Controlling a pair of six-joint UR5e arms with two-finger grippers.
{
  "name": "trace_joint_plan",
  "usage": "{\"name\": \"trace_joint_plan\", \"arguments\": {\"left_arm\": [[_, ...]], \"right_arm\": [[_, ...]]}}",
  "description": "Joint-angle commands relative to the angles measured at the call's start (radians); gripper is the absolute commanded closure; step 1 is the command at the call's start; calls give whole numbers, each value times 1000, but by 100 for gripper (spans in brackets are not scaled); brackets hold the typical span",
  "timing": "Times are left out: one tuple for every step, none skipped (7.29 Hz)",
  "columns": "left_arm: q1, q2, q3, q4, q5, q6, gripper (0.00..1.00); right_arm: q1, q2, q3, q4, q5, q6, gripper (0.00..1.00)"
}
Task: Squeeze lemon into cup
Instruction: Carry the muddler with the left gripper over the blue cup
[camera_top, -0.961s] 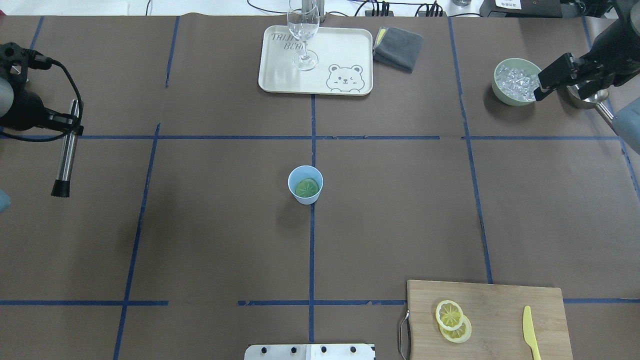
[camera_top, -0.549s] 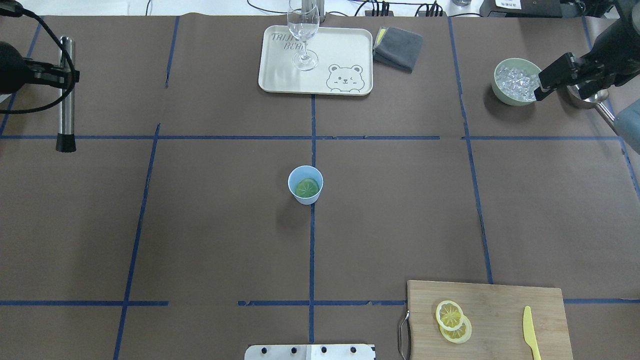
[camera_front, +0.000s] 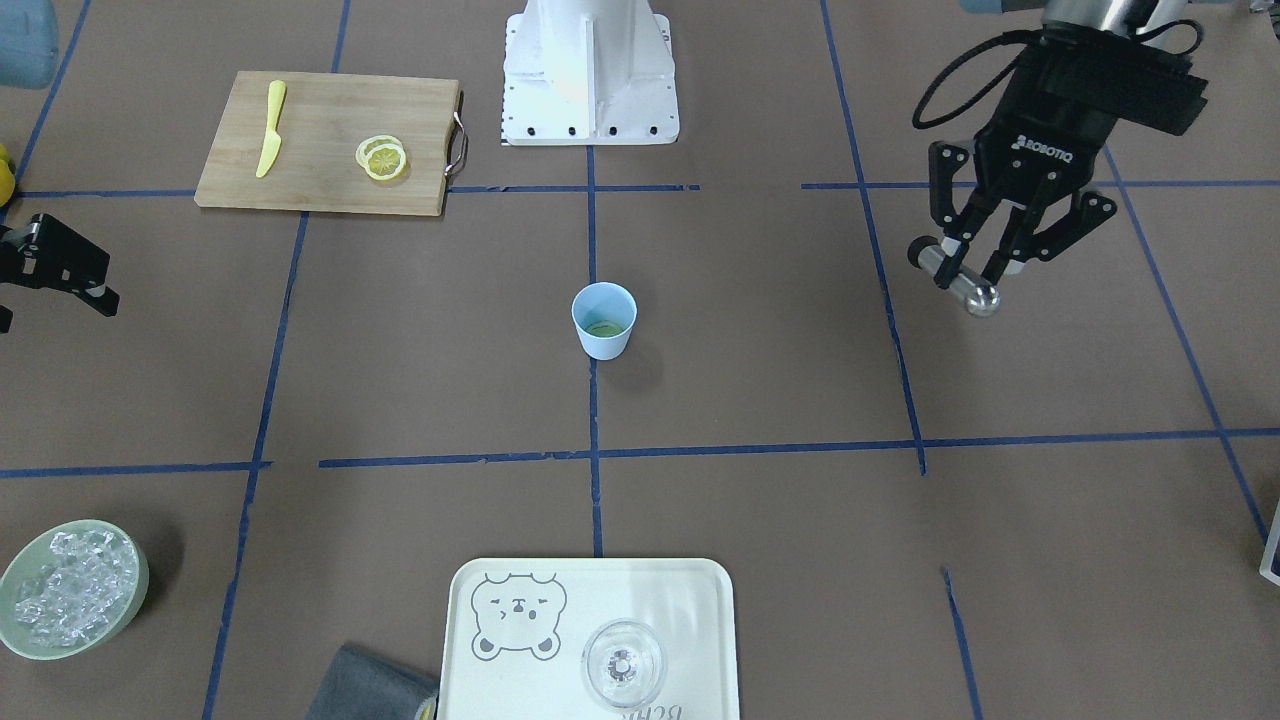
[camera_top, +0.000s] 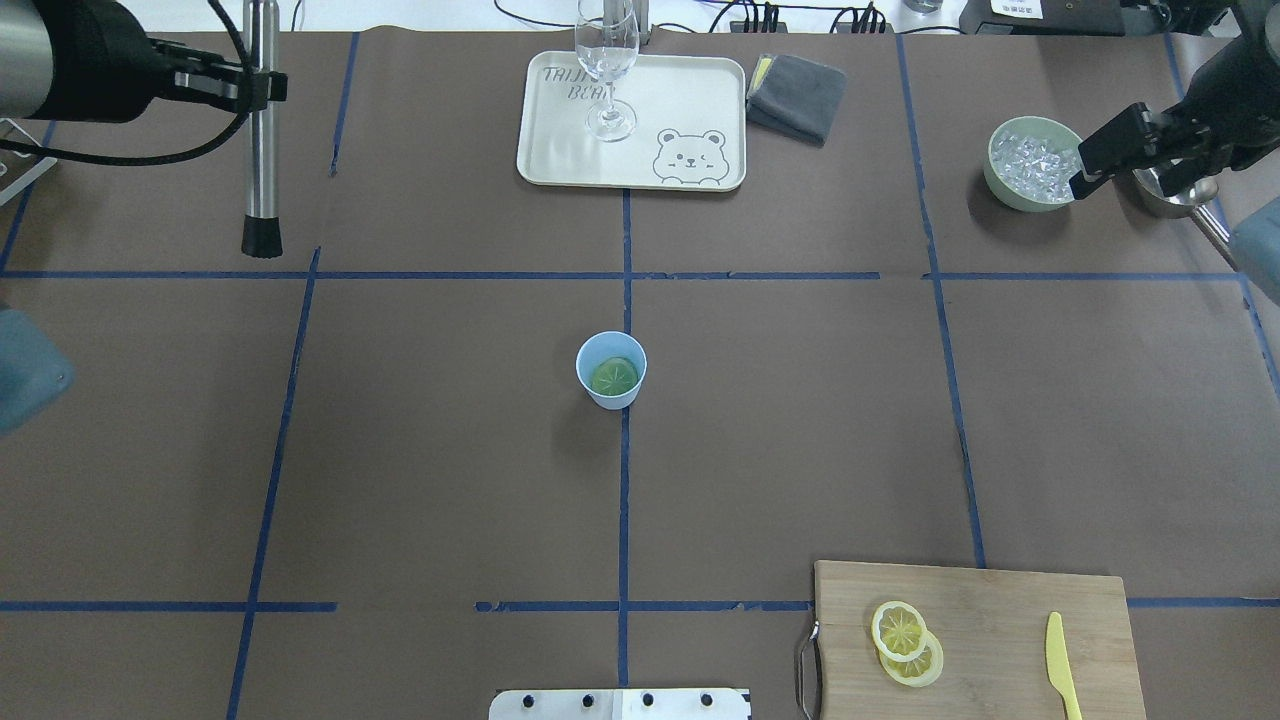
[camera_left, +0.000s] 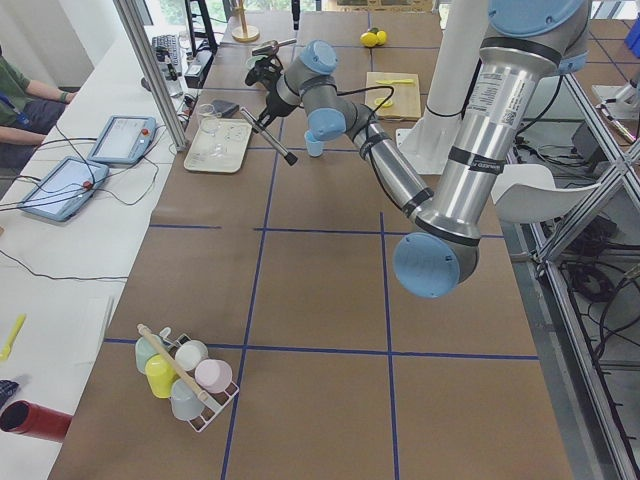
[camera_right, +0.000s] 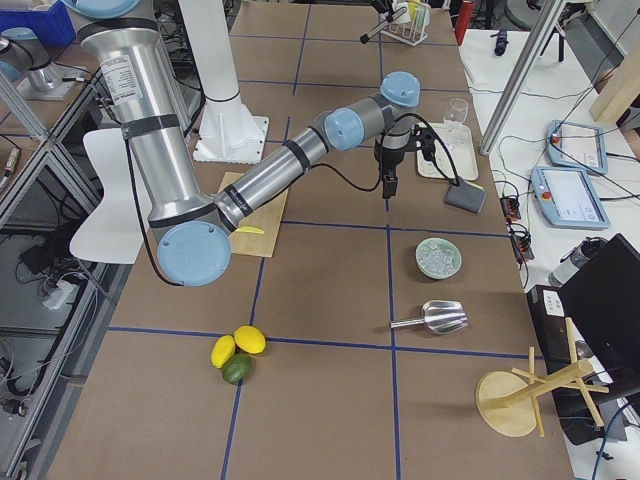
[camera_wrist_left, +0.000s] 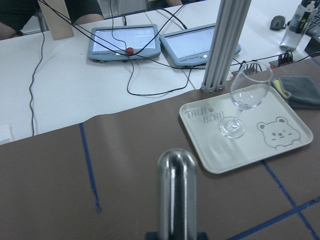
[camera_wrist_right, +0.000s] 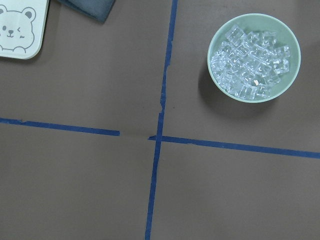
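Observation:
The pale-blue cup (camera_top: 611, 398) stands at the table's middle, also in the front-facing view (camera_front: 604, 338). A round segmented slice (camera_top: 613, 376) lies in its bottom and looks greenish. Two lemon slices (camera_top: 905, 640) overlap on the wooden board, also in the front-facing view (camera_front: 382, 157). My left gripper (camera_top: 255, 88) is far back on the left, shut on a tilted steel muddler (camera_top: 262, 180) with a black tip. It also shows in the front-facing view (camera_front: 972, 275). My right gripper (camera_top: 1100, 150) hangs open and empty beside the ice bowl.
A green bowl of ice (camera_top: 1035, 165) and a metal scoop (camera_top: 1175, 195) sit at the back right. A cream tray (camera_top: 700, 100) with a clear wine glass (camera_top: 605, 70) and a grey cloth (camera_top: 797, 95) lie at the back. A yellow knife (camera_top: 1060, 665) lies on the cutting board (camera_top: 1000, 600).
My left gripper has carried the muddler away from the robot toward the table's back and inward to the right. The right arm has hardly moved.

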Motion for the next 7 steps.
{"name": "trace_joint_plan", "arguments": {"left_arm": [[13, -42, -1, -174, 38, -21, 100], [28, -39, -1, -248, 80, -42, 100], [59, -39, 0, -313, 130, -61, 100], [105, -39, 5, -375, 211, -70, 100], [185, -39, 8, -411, 341, -107, 100], [282, -38, 12, -481, 513, -130, 100], [380, -38, 14, -490, 645, -131, 100]], "right_arm": [[27, -14, -4, 5, -7, -8, 0], [36, -29, -25, 5, -7, -12, 0], [41, -29, -42, 6, -7, -14, 0], [63, -31, -62, 6, -7, -17, 0], [82, -35, -79, 34, -5, -59, 0], [94, -35, -78, 70, -4, -80, 0], [97, -69, -69, 69, -8, -80, 0]]}}
